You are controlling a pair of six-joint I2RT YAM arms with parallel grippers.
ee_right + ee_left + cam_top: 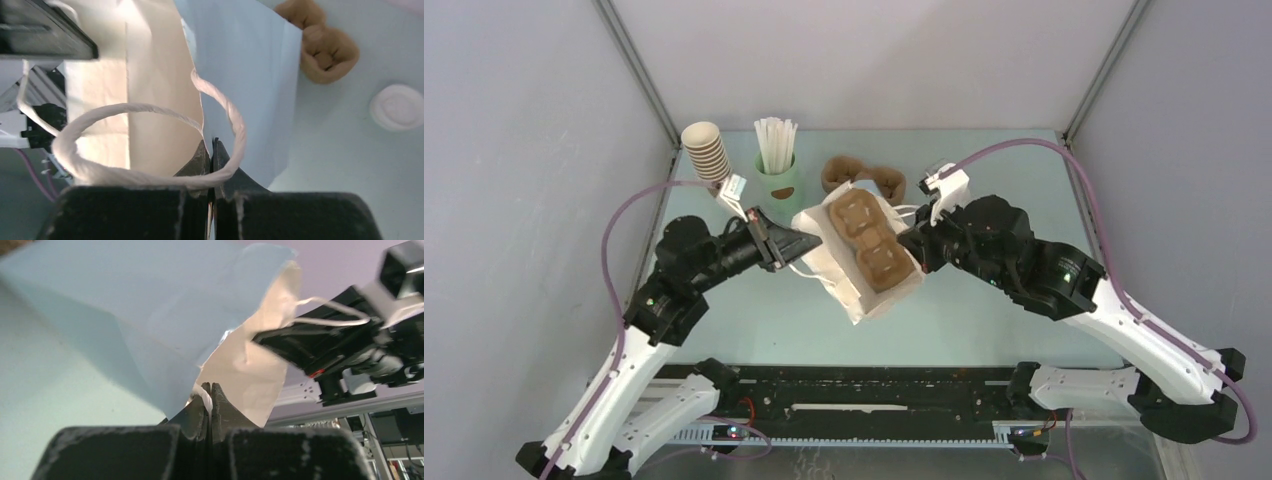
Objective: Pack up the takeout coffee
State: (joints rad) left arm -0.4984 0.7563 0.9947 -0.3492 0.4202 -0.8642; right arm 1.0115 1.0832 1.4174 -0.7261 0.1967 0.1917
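- The takeout coffee (398, 106) shows only in the right wrist view, as a round white lid at the right edge of the frame. It stands on the table (754, 310), apart from the bag. Its brown cup body is hidden.
- Judged from its make, it is light, with thin paper walls that dent under a hard squeeze and a lid that could pop off. It looks best taken around the body below the lid and kept upright.
- Upper left of the lid lies a spare pulp carrier (325, 47).
- At centre in the top view, a white paper bag (849, 290) stands open with a pulp carrier (870, 240) showing in its mouth.
- The left gripper (796, 241) is clamped on the bag's left rim.
- The right gripper (911, 243) is clamped on the right rim, beside a twisted cord handle (150, 107).
- In the upper left are a stack of lidless cups (707, 150) and a green cup of straws (777, 170).
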